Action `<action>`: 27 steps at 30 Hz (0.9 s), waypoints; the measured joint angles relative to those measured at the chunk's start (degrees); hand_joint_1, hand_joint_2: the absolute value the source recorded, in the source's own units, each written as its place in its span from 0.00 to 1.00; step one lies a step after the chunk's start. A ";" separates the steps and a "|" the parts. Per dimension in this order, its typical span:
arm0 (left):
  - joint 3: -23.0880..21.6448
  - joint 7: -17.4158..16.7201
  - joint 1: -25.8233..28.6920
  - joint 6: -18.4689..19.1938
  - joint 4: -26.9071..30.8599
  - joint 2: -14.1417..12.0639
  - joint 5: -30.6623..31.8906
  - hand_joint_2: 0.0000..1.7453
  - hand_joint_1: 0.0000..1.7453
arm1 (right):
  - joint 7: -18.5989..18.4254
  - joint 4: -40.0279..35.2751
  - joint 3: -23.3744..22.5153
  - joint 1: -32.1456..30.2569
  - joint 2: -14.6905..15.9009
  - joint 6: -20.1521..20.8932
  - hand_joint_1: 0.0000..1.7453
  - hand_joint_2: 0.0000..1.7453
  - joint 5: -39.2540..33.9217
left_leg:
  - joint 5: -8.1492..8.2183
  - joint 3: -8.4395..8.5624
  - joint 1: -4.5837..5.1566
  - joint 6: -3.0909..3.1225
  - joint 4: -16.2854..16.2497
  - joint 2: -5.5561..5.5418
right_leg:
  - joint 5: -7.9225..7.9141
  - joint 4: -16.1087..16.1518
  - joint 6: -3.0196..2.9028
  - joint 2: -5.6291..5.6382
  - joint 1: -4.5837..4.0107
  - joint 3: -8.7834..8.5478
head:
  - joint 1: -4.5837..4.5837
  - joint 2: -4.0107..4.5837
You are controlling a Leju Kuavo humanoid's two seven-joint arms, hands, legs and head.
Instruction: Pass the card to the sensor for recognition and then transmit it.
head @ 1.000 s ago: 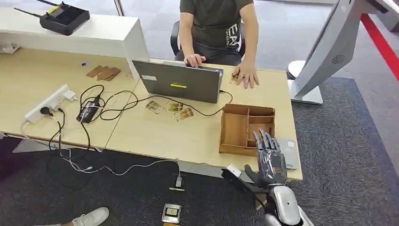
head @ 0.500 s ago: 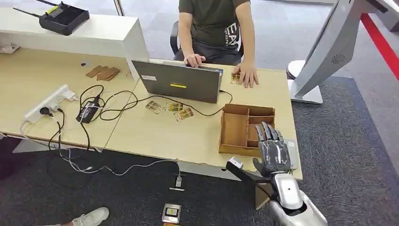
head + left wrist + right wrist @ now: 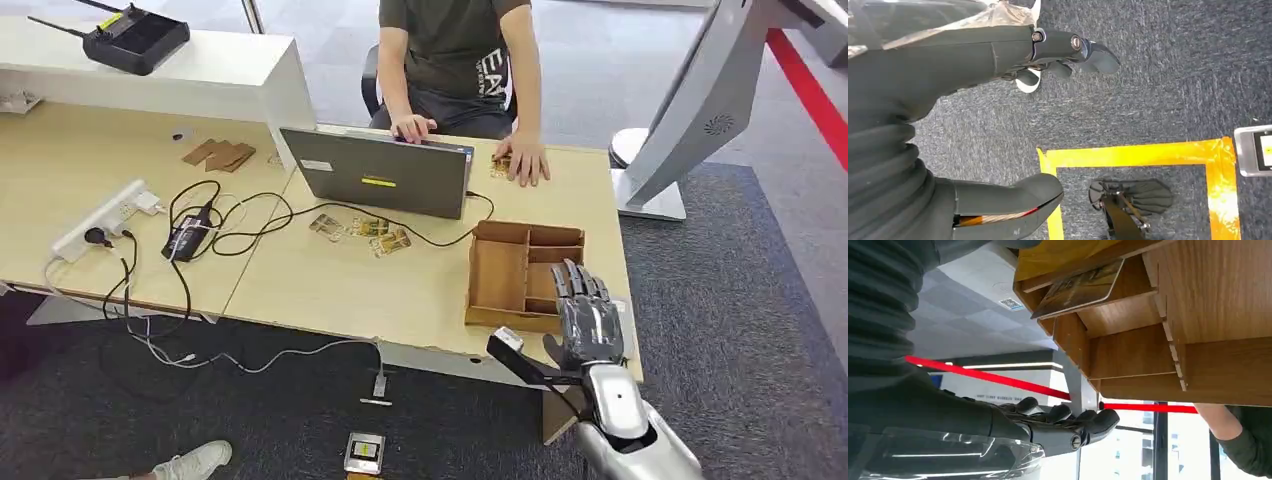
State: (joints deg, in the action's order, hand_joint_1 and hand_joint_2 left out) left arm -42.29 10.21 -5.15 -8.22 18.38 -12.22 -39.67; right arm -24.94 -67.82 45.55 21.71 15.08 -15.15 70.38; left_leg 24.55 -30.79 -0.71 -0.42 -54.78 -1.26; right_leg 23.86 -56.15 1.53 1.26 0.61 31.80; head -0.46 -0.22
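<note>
A pale wooden surface spreads ahead of the robot. Its right hand is raised at the near edge, palm down, fingers straight and apart, holding nothing, reaching over the near right compartment of one wooden tray. In the right wrist view one card lies in a tray compartment below the fingers. Three more cards lie well to the hand's left. The left hand hangs over carpet, empty, fingers loosely extended.
</note>
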 joint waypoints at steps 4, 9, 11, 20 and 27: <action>-0.33 0.15 0.00 0.48 0.00 -0.24 -0.13 1.00 0.00 | -0.13 0.00 0.39 0.07 0.31 0.15 0.00 1.00 -0.72 | 0.00 0.00 0.00 0.00 0.00 0.00 | 0.00 0.00 0.00 0.00 0.00 0.01 | 0.00 0.00; -0.72 0.22 -0.12 0.68 0.00 -0.44 -0.15 1.00 0.00 | -0.33 0.13 0.46 0.28 0.39 0.24 0.00 1.00 -2.21 | 0.00 0.00 0.00 0.00 0.00 0.00 | 0.00 0.00 0.00 0.00 -0.01 0.01 | -0.02 0.00; -0.79 0.22 -0.17 0.90 0.00 -0.57 -0.22 1.00 0.00 | -0.33 0.17 0.46 0.30 0.46 0.13 0.00 1.00 -2.45 | 0.00 0.00 0.00 0.00 0.00 0.00 | 0.00 -0.01 0.00 0.00 -0.01 0.00 | -0.02 0.00; -1.16 -0.04 -0.30 1.60 0.00 -1.38 -0.94 1.00 0.00 | 0.55 1.29 1.25 0.90 0.24 -1.42 0.00 1.00 -2.69 | 0.00 0.00 -0.01 0.00 0.00 0.00 | 0.00 -0.01 0.00 0.00 -0.01 0.00 | 0.00 0.00; -1.18 -0.24 -0.55 1.62 0.00 -1.62 -1.18 1.00 0.00 | 0.72 1.81 1.97 1.21 -0.31 -1.55 0.00 1.00 -2.89 | 0.00 -0.01 -0.01 0.00 0.00 0.00 | 0.00 -0.01 0.00 0.00 -0.01 0.00 | -0.02 0.00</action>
State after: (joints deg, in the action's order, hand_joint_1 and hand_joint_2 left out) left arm -43.47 9.97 -5.69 -6.60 18.38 -13.84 -40.85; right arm -24.22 -66.01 47.52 22.92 14.77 -16.70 67.49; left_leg 24.54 -30.80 -0.71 -0.42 -54.78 -1.26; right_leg 23.86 -56.17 1.53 1.26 0.60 31.81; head -0.48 -0.22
